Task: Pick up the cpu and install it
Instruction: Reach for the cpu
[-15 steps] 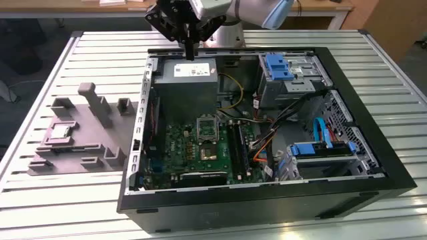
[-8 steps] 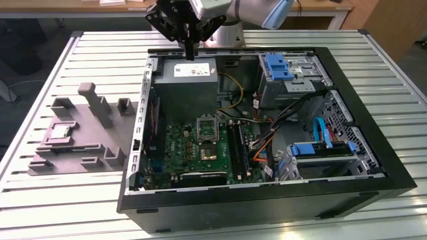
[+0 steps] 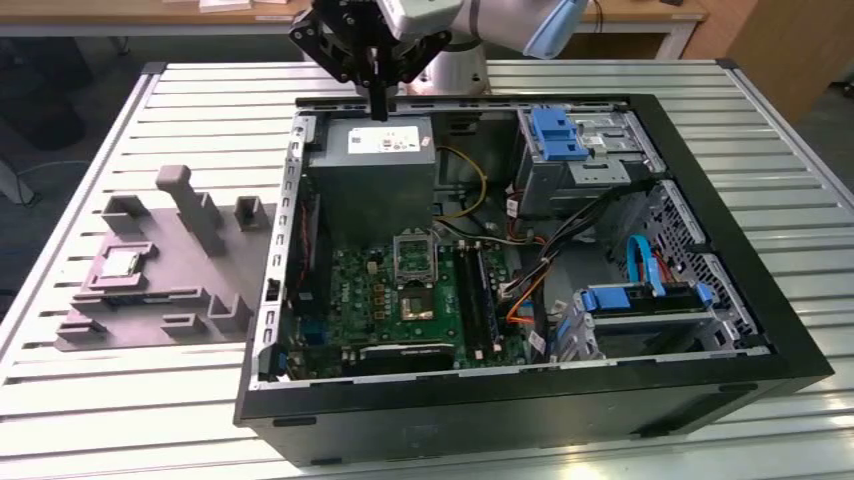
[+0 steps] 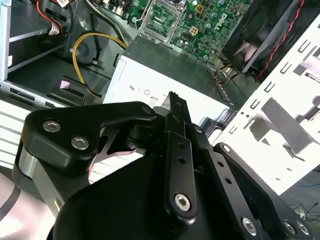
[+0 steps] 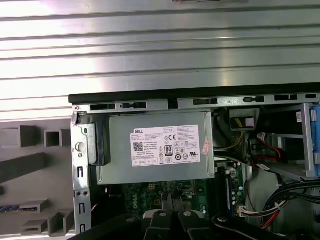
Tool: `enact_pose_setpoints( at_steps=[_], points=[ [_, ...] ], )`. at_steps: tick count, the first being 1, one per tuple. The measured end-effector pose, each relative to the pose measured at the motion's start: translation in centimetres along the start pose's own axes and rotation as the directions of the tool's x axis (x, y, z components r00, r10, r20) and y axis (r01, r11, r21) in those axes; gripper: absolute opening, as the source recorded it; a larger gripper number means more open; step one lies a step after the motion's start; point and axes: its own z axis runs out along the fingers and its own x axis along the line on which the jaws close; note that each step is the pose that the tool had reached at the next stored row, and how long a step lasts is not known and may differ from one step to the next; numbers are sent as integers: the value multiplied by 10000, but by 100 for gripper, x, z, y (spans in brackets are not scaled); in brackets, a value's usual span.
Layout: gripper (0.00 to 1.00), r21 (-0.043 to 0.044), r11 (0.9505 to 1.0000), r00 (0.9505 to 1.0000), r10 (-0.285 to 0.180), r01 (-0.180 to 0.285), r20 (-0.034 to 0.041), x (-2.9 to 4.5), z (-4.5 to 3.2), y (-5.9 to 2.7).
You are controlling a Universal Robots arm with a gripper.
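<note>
While the cpu [image 3: 123, 263] lies in the grey moulded tray [image 3: 174, 290] on the bench [image 3: 107, 400], at the exterior view's left, the hand [image 3: 380, 105] hangs narrow and empty over the power supply [image 3: 387, 175], so the pick-up seems unstarted, calling for a reach across and a wider opening.

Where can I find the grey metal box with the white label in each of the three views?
Exterior view: the grey box stands in the open case, under the end effector.
Second wrist view: the box lies just beyond the end effector's tip.
First wrist view: the box sits at the centre, label facing the camera.
Shared landmark: the green circuit board beside the box.
</note>
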Motion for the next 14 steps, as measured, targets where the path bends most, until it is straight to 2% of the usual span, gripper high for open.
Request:
enact_pose_setpoints(
  at_steps=[14],
  points=[
    [11,1,10000,10000,-3,3,0,58,0,-4]
  ],
)
